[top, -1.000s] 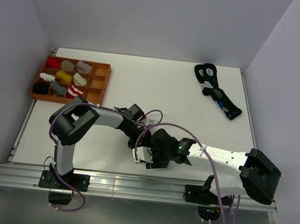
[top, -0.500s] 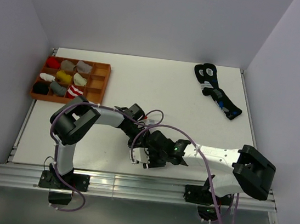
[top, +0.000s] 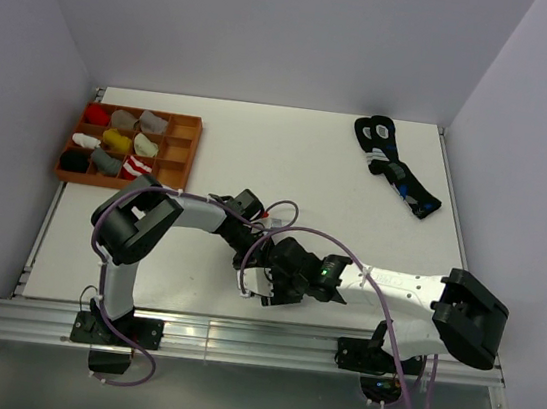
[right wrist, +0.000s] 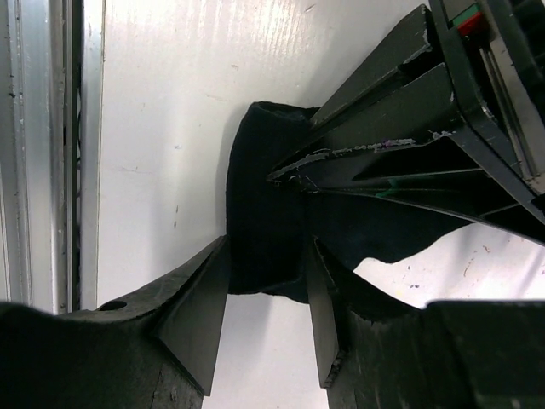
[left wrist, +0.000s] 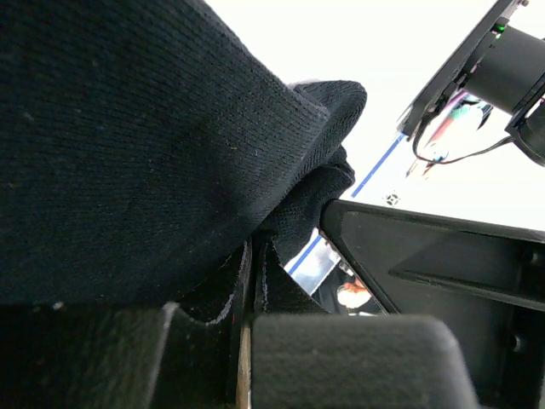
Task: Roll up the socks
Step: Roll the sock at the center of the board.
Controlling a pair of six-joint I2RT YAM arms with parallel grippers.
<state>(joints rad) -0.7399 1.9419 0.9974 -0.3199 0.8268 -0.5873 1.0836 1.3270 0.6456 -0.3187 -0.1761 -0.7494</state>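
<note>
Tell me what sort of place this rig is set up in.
Probably a robot test cell in a lab, not a home: a bare white table boxed in by plain walls, a left arm and right arm bolted to an aluminium rail, and a tray of sorted sock bundles.

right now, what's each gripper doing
left gripper: closed on the black sock
right gripper: partly open at the same sock

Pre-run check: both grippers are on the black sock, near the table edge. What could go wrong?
1. The left gripper and right gripper are both at the black sock almost tip to tip; a small misalignment could make the fingers collide.
2. The sock lies close to the table at its near edge; if it slips, it may fall off.
</note>
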